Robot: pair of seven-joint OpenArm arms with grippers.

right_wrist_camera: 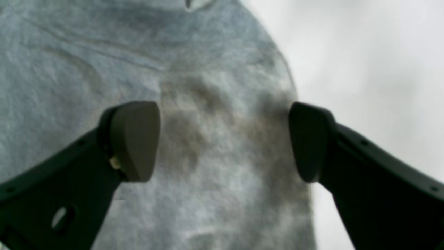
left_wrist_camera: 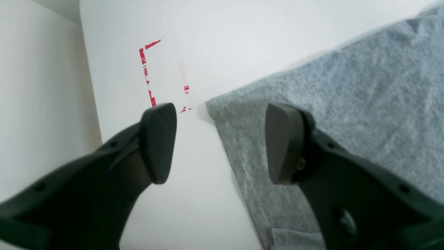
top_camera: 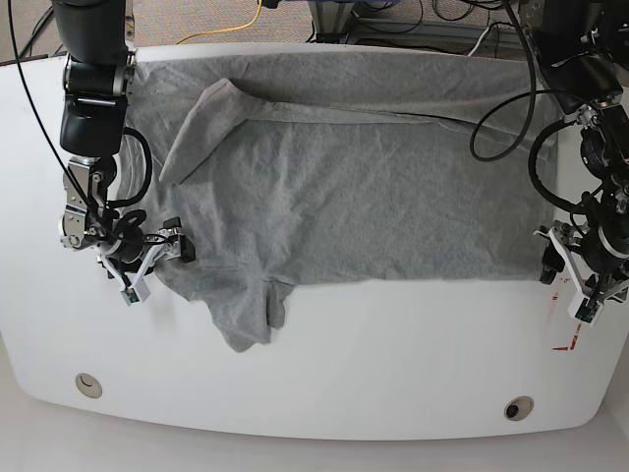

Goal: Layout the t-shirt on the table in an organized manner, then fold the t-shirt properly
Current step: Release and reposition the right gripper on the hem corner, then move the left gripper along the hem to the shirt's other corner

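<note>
The grey t-shirt (top_camera: 373,187) lies spread sideways across the white table (top_camera: 373,374), with one sleeve (top_camera: 246,320) pointing to the front edge and another folded over at the back left. My left gripper (left_wrist_camera: 220,142) is open and high over the shirt's right front corner (left_wrist_camera: 222,111); one finger is over bare table, the other over cloth. In the base view the left gripper (top_camera: 567,285) is at the shirt's right edge. My right gripper (right_wrist_camera: 222,139) is open just above the fabric (right_wrist_camera: 215,104) near its edge, at the shirt's left side (top_camera: 157,267). Neither gripper holds anything.
A red dashed marking (left_wrist_camera: 147,74) lies on the table just beyond the left gripper, near the table's right edge (top_camera: 565,344). Two round grommet holes (top_camera: 88,384) (top_camera: 518,407) sit near the front edge. Cables (top_camera: 491,118) trail over the back right.
</note>
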